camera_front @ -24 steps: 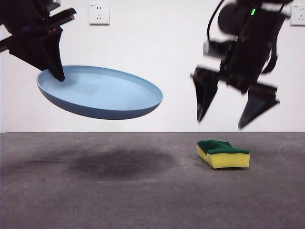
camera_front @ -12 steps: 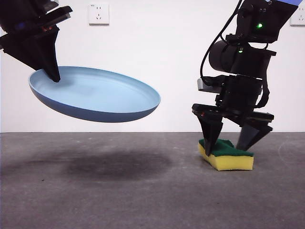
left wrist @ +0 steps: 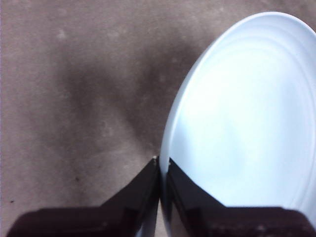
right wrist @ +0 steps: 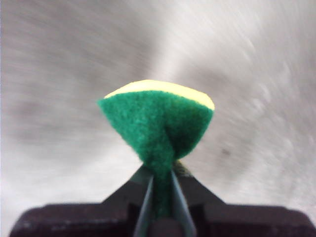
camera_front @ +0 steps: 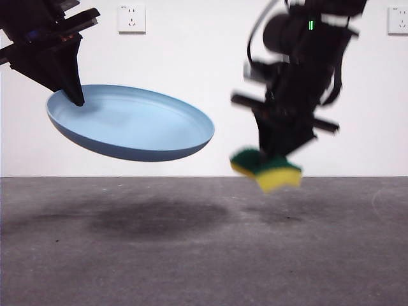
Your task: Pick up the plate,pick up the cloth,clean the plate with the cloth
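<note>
With both pickups done, only the wiping is left.
Left gripper (camera_front: 75, 99) pinches the plate (camera_front: 131, 124) rim; right gripper (camera_front: 275, 156) pinches the sponge (camera_front: 266, 169), airborne, apart.

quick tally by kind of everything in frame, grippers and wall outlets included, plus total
Plates: 1, the light-blue plate, held in the air by the left gripper
Sponges: 1, the cloth, pinched in the right gripper, off the table
Grippers: 2
Wall outlets: 2, one and another at the edge of the front view
Total: 6
</note>
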Motion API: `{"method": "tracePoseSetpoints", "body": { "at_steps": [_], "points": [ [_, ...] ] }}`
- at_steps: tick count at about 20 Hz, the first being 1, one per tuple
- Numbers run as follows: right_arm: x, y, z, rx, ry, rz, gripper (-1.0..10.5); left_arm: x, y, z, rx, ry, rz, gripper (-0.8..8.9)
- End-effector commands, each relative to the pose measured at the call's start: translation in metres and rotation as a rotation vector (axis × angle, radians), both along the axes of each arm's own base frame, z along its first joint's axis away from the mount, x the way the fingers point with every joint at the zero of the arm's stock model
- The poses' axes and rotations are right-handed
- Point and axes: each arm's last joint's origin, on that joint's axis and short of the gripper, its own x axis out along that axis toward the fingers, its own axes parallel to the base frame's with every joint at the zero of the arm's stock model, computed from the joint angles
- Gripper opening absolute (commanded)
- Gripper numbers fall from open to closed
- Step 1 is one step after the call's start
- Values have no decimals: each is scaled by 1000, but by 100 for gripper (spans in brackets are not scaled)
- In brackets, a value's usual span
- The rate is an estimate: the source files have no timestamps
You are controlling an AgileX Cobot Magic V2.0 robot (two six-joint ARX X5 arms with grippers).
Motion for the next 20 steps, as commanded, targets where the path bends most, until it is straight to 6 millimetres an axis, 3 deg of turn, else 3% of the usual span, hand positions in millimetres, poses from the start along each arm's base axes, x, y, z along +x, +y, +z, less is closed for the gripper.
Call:
{"method": "tracePoseSetpoints", "body": {
  "at_steps": [1,5,8,14,20],
  "points": [
    [-18,6,34,61,-81,14,-16,1,-1,-4,31,-3,10,-8],
    [-53,12,84,166,-222,64,-16,2,-2,-5,12,9,25,-8],
    [-66,27,101,243,-302,106,-16,-2,-14,-4,-42,20,-47,-8],
    [-62,57,76,201,-291,138,-16,-13,-47,-3,-95,22,-161,-8],
    [-52,79,49,260,-200,241,-16,-11,-55,2,-133,-39,-173,-8]
  ]
}}
